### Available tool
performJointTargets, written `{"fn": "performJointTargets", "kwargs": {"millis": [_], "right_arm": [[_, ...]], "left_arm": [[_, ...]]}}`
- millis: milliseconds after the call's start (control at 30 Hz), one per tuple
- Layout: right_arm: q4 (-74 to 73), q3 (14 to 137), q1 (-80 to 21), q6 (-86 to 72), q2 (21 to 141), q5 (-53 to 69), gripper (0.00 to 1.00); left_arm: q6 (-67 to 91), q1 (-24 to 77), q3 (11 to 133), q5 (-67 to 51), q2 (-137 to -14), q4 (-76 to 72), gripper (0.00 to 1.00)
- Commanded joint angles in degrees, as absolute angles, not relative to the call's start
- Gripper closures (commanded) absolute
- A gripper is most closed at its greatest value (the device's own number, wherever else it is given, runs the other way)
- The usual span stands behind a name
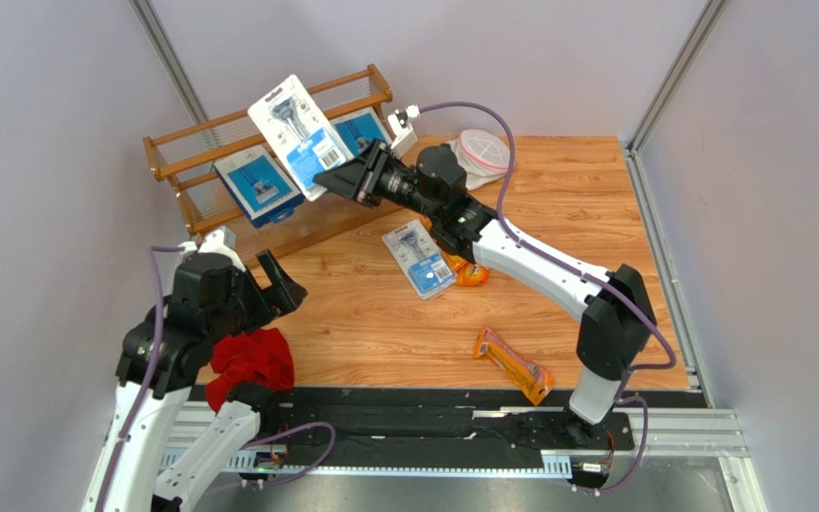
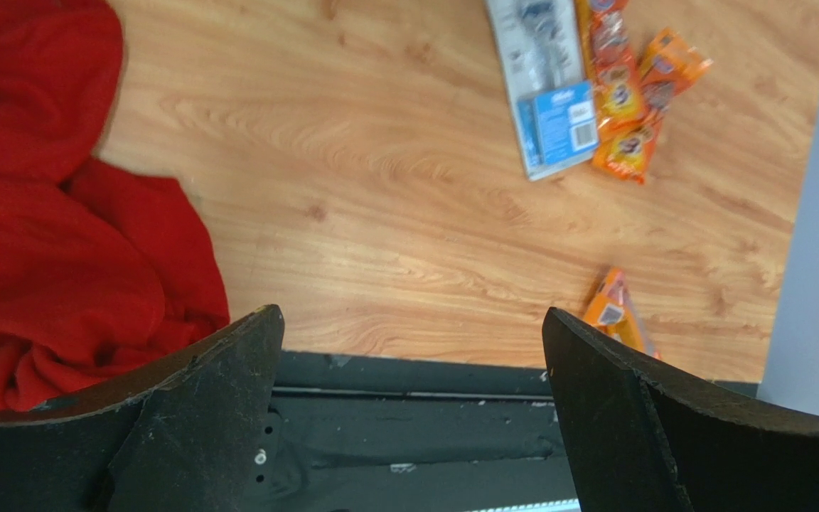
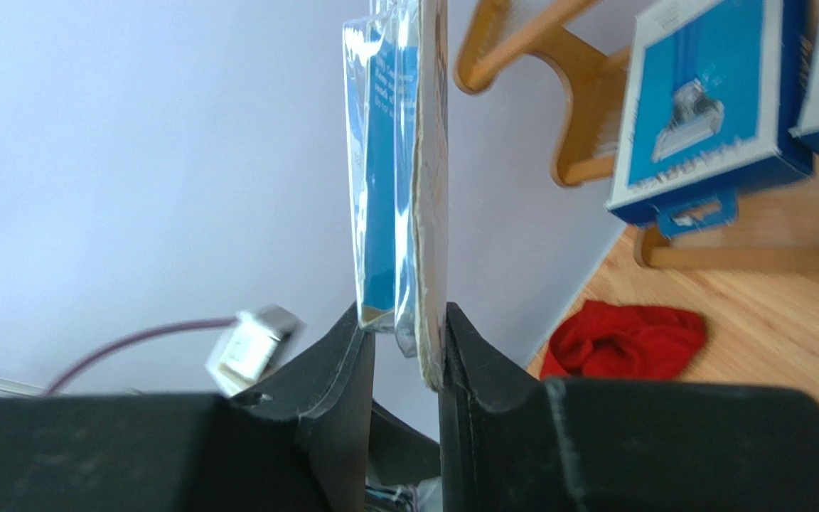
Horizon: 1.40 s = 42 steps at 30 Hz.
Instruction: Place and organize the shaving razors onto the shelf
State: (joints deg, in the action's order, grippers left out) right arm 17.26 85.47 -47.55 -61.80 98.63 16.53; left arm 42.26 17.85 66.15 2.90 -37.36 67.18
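Note:
My right gripper (image 1: 337,179) is shut on a clear blister pack with a blue label (image 1: 298,133) and holds it in the air in front of the brown wooden shelf (image 1: 173,137); the pack shows edge-on between the jaws in the right wrist view (image 3: 403,171). Two flat blue razor boxes (image 1: 259,185) (image 1: 361,129) stand on the shelf. Another blister pack (image 1: 419,257) lies flat mid-table beside orange bags (image 1: 471,274). One more orange bag (image 1: 511,365) lies near the front edge. My left gripper (image 1: 280,280) is open and empty above the front left of the table.
A red cloth (image 1: 250,363) lies at the front left beside my left arm. A round white pouch with pink trim (image 1: 485,153) sits at the back behind my right arm. A black rail (image 1: 435,411) runs along the near edge.

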Motion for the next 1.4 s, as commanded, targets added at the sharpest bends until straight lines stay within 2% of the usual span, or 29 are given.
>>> {"fn": "performJointTargets", "kwargs": {"millis": [0,267,633,833,1000,1367], "right_arm": [[16.4,98.8,-46.8,-63.6,103.8,21.4,1.0],[11.1,116.1,-46.8,-68.2,117.1,24.8,1.0],[7.0,135.3,-46.6,-74.8,131.2,18.3,1.0],[7.9,138.4,-45.4,-79.4,135.6,14.9,1.0],[4.7,145.7,-44.9,-81.0,140.5,13.2,1.0],[4.1,147.0,-43.9,-84.5,144.4,11.5,1.0]], "left_arm": [[45.3,17.6,60.4,-0.9,-36.1,62.7,0.01],[46.7,15.1,52.3,-6.4,-36.0,57.9,0.01],[47.3,14.6,45.9,-8.1,-33.4,56.5,0.01],[47.3,14.5,43.4,-9.1,-32.2,56.0,0.01],[47.2,14.6,41.9,-9.2,-31.2,56.1,0.01],[45.9,14.6,41.7,-8.5,-31.3,56.7,0.01]]}}
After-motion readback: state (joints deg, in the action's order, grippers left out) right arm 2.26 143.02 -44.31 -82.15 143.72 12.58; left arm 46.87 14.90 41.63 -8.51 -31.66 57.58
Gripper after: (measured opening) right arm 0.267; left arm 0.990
